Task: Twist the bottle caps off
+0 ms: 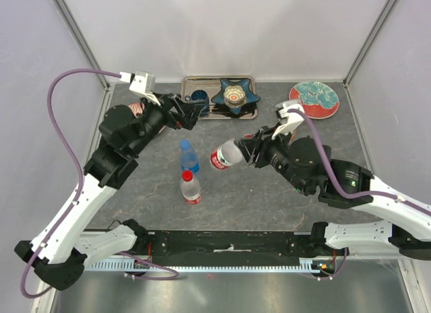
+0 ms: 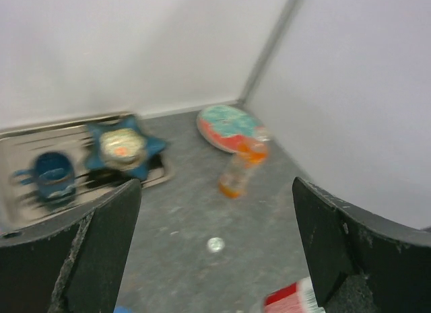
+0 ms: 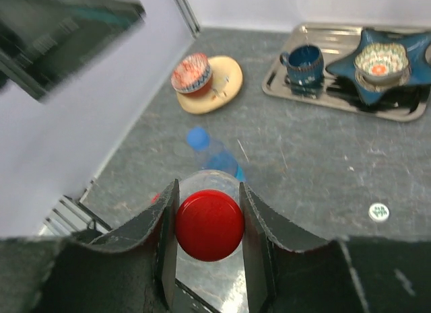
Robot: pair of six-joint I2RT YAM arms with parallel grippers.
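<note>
Left arm (image 1: pixel 101 171) reached toward the far left of the counter (image 1: pixel 269 198). Left hand (image 1: pixel 192 116) stood wide open, fingers (image 2: pixel 101 252) well apart, gripping nothing. Right arm (image 1: pixel 350 185) bent in toward mid-counter. Right hand (image 1: pixel 246 150) pointed left, pinched onto a red cap (image 3: pixel 209 224).

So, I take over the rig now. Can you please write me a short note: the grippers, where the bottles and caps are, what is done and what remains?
Left gripper: open, holding nothing.
Right gripper: shut on the red cap of a labelled clear bottle, which is tipped on its side.
Standing mid-table: blue-tinted bottle with blue cap on; second clear bottle with second red cap on.
Orange bottle stands by the red-and-teal plate; its top is too blurred to read.
Done: a white cap lies loose on the table.
Left: both red caps and the blue one.
</note>
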